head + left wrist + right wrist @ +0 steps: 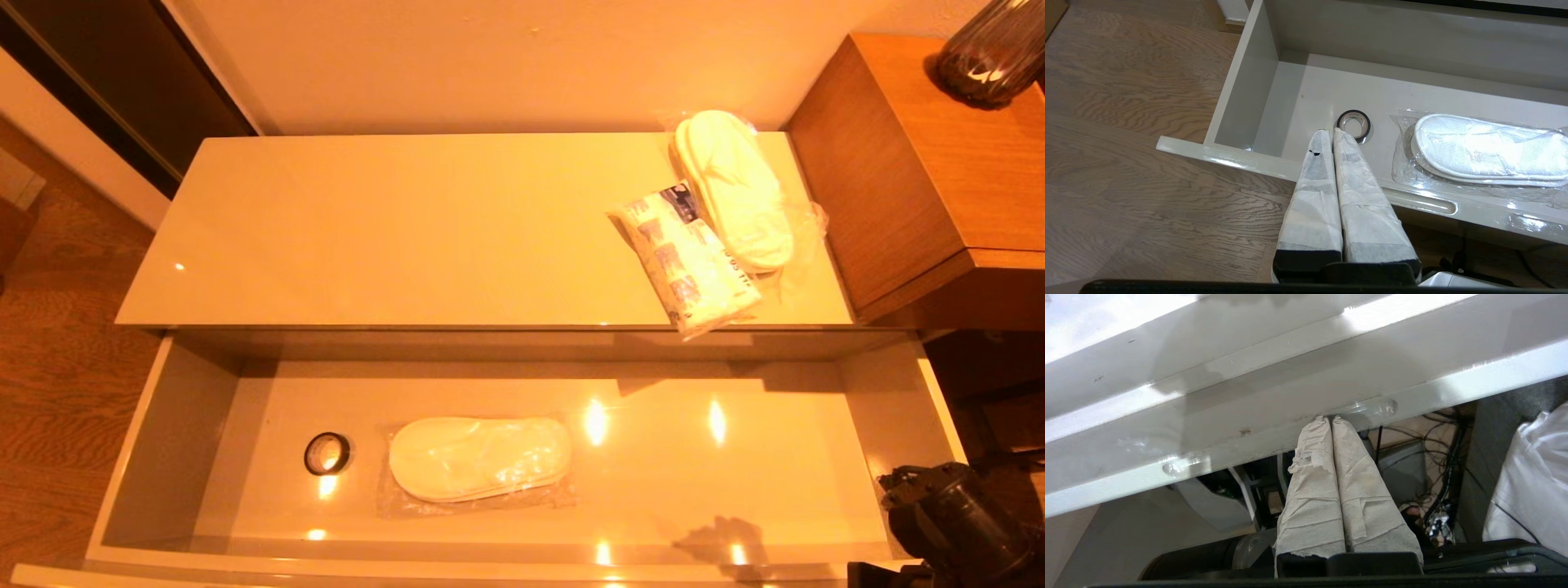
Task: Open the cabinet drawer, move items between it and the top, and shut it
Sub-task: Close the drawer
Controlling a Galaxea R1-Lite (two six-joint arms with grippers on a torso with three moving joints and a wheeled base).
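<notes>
The cabinet drawer (pixel 175 457) stands pulled out below the top (pixel 424 229). A black tape ring (pixel 309 454) and bagged white slippers (pixel 479 457) lie on its floor. A second bag of slippers (pixel 735 188) and the white packet with blue print (pixel 690 261) rest on the top at the right. My left gripper (pixel 1329 130) is shut and empty, over the drawer's front rim (pixel 1241 157), its tips just short of the tape ring (pixel 1353 112) and left of the slippers (pixel 1486 147). My right gripper (pixel 1327 418) is shut, tips at the drawer front's top rim; its arm (pixel 951 518) shows bottom right.
A taller brown wooden cabinet (pixel 922 163) with a dark vase (pixel 992 49) stands right of the top. Wood floor (pixel 57 367) lies to the left. Cables (pixel 1437 457) and a white cloth (pixel 1531 473) sit below the drawer near my right arm.
</notes>
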